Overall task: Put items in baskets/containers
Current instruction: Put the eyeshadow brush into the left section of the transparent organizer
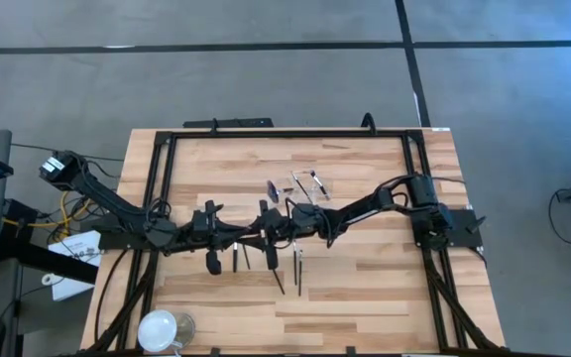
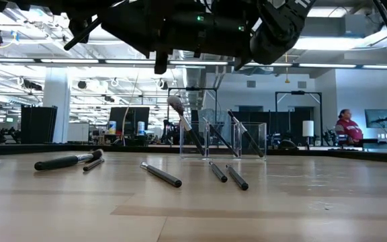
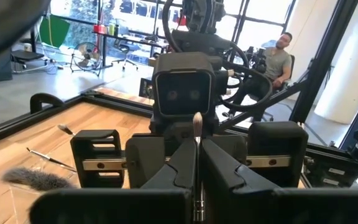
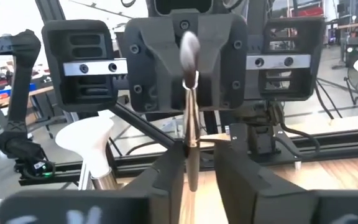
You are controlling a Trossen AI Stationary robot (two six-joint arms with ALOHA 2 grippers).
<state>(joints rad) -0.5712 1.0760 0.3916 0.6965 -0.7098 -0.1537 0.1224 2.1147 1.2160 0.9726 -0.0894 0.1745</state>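
A slim makeup brush (image 4: 190, 134) is held upright above mid-bench between the two facing claws: the left claw (image 3: 197, 163) is closed on it, while the right claw (image 4: 199, 165) is set about the same handle, with a gap seen on one side, so whether it grips cannot be told. The clear tray (image 2: 224, 140), with several brushes leaning in it, is placed just beyond the claws towards the far edge, and five loose brushes (image 2: 161, 174) are scattered on the bench (image 1: 365, 288) beneath the arms. A round white dish (image 1: 159, 330) is seen at the near left corner, and a seated person (image 2: 347, 128) in the room behind.
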